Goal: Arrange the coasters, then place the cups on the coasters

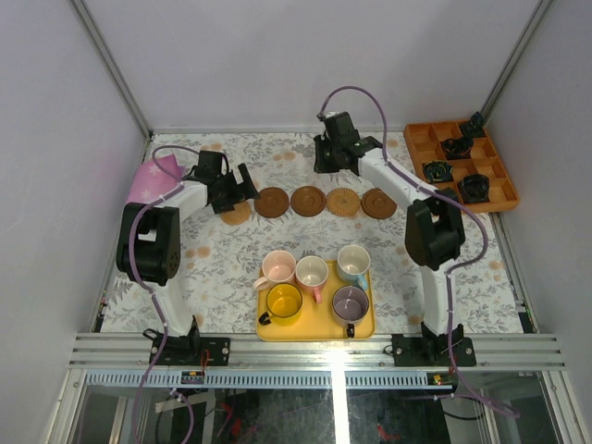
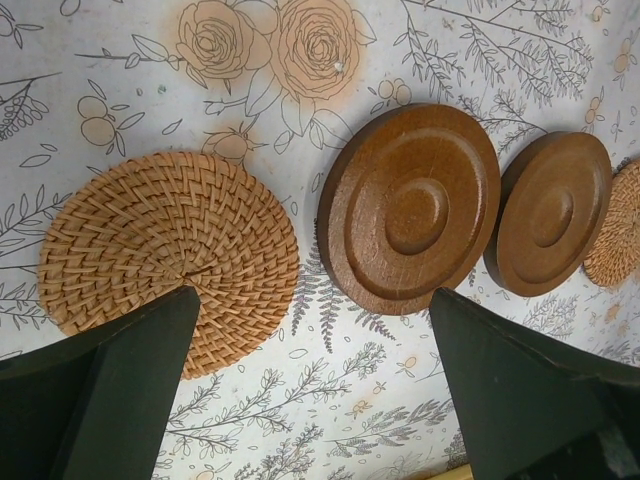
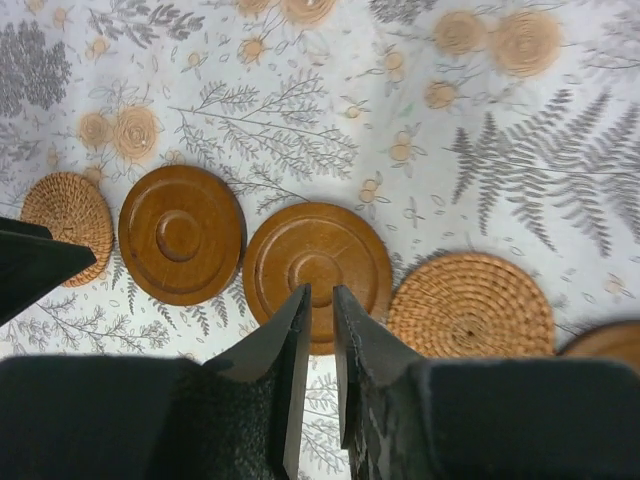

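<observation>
Coasters lined up. Left gripper wide open; right gripper barely parted, empty. Risk: cups crowded on tray, fingers may knock neighbour.

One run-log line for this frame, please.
coasters: five in row | cups: all on tray | left hand: open, empty | right hand: barely parted, empty

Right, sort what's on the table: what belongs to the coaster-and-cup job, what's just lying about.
Job: five flat round brown coasters, woven and wooden; five small coloured handled cups.
Lying about: flat yellow rectangular tray under the cups; orange compartment box with small black objects; pink cloth.
</observation>
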Robot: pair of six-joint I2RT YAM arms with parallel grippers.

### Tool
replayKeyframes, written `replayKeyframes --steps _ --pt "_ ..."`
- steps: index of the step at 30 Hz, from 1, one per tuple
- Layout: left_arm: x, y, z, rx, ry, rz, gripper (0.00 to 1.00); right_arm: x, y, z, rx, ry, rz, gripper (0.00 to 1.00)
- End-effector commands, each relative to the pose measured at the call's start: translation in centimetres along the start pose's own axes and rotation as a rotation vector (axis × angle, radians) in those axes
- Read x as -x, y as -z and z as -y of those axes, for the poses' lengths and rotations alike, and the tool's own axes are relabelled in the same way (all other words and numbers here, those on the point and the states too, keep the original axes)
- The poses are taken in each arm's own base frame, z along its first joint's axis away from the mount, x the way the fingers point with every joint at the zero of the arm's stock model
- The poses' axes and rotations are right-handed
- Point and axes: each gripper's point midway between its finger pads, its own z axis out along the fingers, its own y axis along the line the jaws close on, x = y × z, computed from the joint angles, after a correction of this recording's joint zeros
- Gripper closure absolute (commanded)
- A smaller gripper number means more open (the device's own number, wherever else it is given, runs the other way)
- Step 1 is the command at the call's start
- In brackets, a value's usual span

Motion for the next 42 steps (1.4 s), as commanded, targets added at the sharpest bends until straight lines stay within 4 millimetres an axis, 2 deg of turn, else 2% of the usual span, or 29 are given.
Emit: replayKeyframes --steps 1,2,3,5,8,12,20,24,32,42 --pt "0.9 0.0 0.1 -0.011 -0.028 0.023 0.0 0.6 2.6 4.5 -0.139 -0.054 0.069 0.79" --pt "0.8 0.1 0.0 -0.007 -0.029 0.021 0.0 0.0 3.0 5.5 -0.157 -0.073 0.065 0.8" --pt "0.7 0.1 -0.1 0.0 -0.031 0.02 0.0 -1.7 3.0 6.8 -0.182 -0.096 0.035 0.8" --pt "0.5 -0.1 -0.5 0.013 -0.031 0.016 0.0 -3.0 3.6 8.7 -0.211 -0.136 0.024 0.81" --pt "0.3 -0.6 -0.9 0.023 -0.026 0.007 0.0 -4.5 4.4 11.3 -0.269 -0.172 0.008 0.83" --pt "0.4 -1.4 -1.1 0.029 -0.023 0.001 0.0 -6.0 5.0 13.4 -0.331 -0.191 -0.02 0.85" --pt "1.3 -3.3 -1.7 0.035 -0.015 -0.005 0.0 -7.4 5.4 15.9 -0.431 -0.232 -0.049 0.86" --pt "1.8 -3.7 -1.5 0.031 -0.017 -0.009 0.0 -7.7 5.4 16.9 -0.452 -0.253 -0.056 0.86" --pt "1.7 -2.8 -1.4 0.04 -0.023 -0.017 0.0 -8.7 4.7 18.7 -0.472 -0.304 -0.087 0.87" --pt "1.8 -1.3 -1.0 0.037 -0.026 -0.006 0.0 -9.5 2.5 19.1 -0.426 -0.327 -0.125 0.88"
